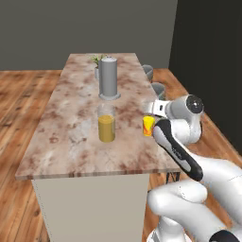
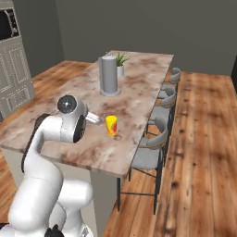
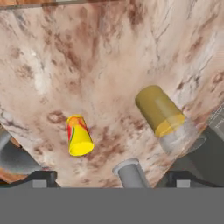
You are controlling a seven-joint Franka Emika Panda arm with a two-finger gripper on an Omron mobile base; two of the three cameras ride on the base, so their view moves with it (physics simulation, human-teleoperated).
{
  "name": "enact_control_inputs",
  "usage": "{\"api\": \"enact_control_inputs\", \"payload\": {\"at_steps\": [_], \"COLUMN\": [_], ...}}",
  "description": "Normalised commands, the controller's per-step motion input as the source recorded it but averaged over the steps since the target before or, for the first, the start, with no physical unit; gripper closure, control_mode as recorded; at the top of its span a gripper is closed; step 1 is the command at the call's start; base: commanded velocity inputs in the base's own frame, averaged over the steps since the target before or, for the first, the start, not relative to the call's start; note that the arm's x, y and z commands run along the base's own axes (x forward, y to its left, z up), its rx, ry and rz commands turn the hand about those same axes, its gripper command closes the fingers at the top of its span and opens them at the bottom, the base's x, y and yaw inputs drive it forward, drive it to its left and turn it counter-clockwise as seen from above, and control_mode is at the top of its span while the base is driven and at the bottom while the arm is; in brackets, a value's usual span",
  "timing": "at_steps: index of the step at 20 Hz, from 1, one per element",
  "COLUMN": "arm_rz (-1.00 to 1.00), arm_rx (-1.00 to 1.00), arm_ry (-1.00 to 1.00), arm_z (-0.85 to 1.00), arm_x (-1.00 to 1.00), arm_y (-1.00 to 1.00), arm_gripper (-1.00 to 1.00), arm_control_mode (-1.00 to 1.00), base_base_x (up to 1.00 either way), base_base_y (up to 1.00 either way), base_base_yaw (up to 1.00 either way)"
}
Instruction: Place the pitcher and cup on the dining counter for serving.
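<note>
- The pitcher (image 1: 106, 125), amber liquid in its lower half, stands upright on the marbled tabletop (image 1: 71, 123).
- The cup (image 2: 111, 125) stands upright to its right, apart from it, near the tabletop's stool-side edge.
- The grey cylinder (image 1: 108, 78) stands beyond the pitcher.
- The hand (image 3: 109, 177) hovers above, spread wide, holding nothing.

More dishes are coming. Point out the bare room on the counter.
The counter's near end is bare, left of the pitcher, up to the near edge. The far end is crowded: grey cylinder, small plant. The cup stands by the stools' edge.
</note>
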Motion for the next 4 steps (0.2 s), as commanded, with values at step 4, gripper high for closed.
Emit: {"api": "enact_control_inputs", "payload": {"at_steps": [4], "arm_rz": [0.06], "arm_rx": [-0.03], "arm_ry": [-0.32], "arm_z": [-0.04], "arm_x": [-0.95], "arm_y": [0.2], "arm_gripper": [-1.0], "arm_control_mode": [-1.0], "base_base_x": [0.0], "base_base_y": [0.0], "base_base_yaw": [0.0]}}
